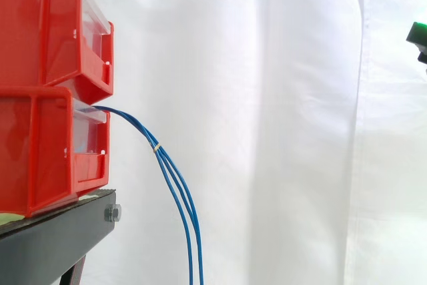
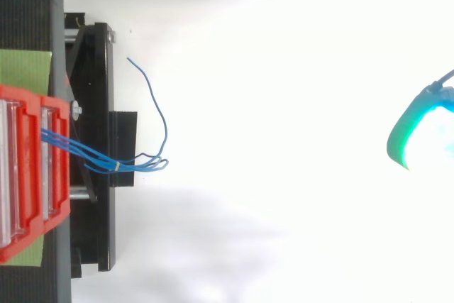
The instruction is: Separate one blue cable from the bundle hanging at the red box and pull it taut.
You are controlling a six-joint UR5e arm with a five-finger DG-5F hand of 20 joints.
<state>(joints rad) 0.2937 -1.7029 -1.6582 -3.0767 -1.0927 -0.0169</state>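
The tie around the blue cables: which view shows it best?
Side view: the tie stands out against the white curtain, where the blue cables bend downward. The top view shows it small, over the black stand.

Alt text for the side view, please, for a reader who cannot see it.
A bundle of blue cables leaves the lower red bin of a stack of two on a black stand at left and hangs down, untouched. The hand glows green at the upper right edge, far from the cables, before a white curtain.
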